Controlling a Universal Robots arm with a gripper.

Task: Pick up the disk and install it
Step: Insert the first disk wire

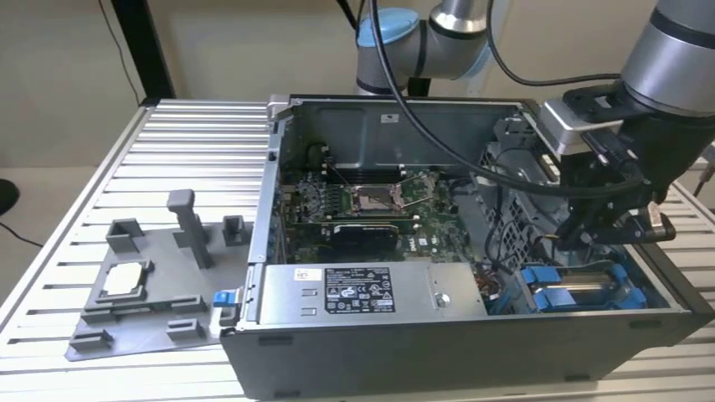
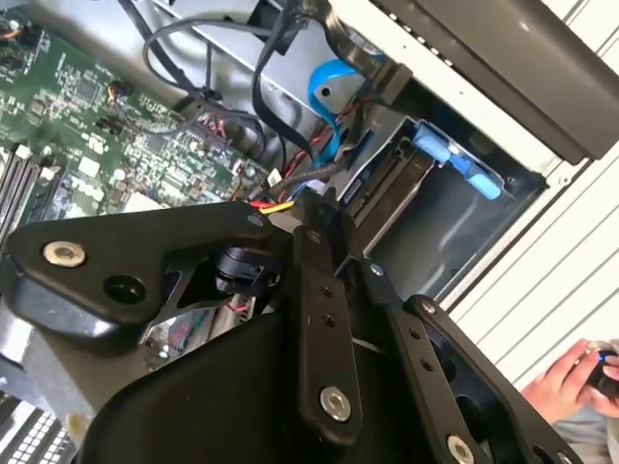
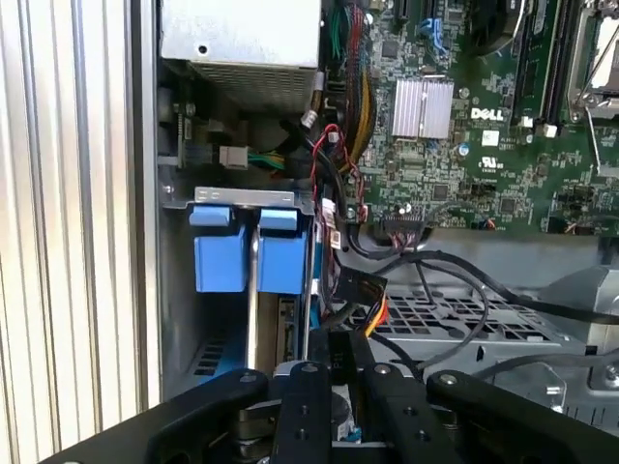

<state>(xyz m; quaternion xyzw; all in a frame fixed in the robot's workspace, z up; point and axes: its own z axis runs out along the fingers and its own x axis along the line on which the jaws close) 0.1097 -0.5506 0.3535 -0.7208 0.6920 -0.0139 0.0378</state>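
The disk's blue carrier (image 1: pixel 583 289) sits low in the drive bay at the front corner of the open computer case (image 1: pixel 447 343), on the exterior view's right. Grey metal shows between its blue parts. In the first wrist view the carrier's blue tabs (image 3: pixel 247 253) stand side by side in the bay; in the second wrist view one blue tab (image 2: pixel 466 166) shows by the case wall. My gripper (image 1: pixel 572 237) hangs just above the bay, by the cables. Its black fingers (image 3: pixel 324 391) lie close together, shut, with nothing seen held between them.
Black and coloured cables (image 3: pixel 338 222) run beside the bay. The motherboard (image 1: pixel 369 201) and the labelled power supply (image 1: pixel 357 289) take up much of the case. A grey fixture plate (image 1: pixel 156 293) with a square silvery chip (image 1: pixel 123 279) lies on the exterior view's left. A person's hand (image 2: pixel 573 375) is beyond the case.
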